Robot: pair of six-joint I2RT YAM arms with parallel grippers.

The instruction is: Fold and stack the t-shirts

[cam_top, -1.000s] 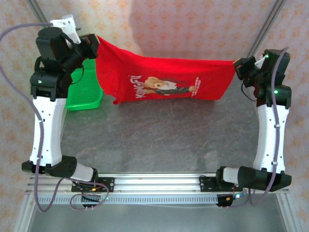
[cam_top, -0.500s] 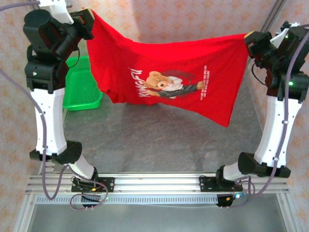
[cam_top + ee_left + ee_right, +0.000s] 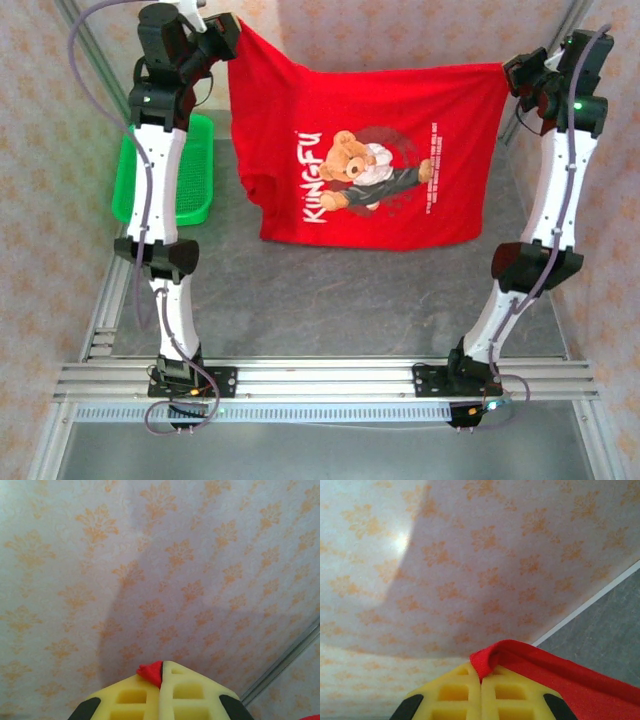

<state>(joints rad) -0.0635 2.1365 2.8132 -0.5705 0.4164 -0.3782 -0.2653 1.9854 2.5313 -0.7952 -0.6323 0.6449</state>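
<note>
Both arms reach farther forward than half a second ago, and the red t-shirt (image 3: 380, 160) hangs flatter, its bear print facing the overhead camera. In the top view, the left tool (image 3: 222, 38) pinches one shirt corner at upper left and the right tool (image 3: 518, 74) pinches the opposite corner at upper right. The cloth spreads between them above the grey worktop (image 3: 330, 300); whether its hem touches, I cannot tell. A green basket (image 3: 165, 180) sits at left.

In the left wrist view, yellow pads (image 3: 135, 695) close on a red nub at bottom centre.

In the right wrist view, the pads clamp a folded red edge, with cloth trailing to lower right. I judge the spread is meant for laying the shirt flat to fold.
</note>
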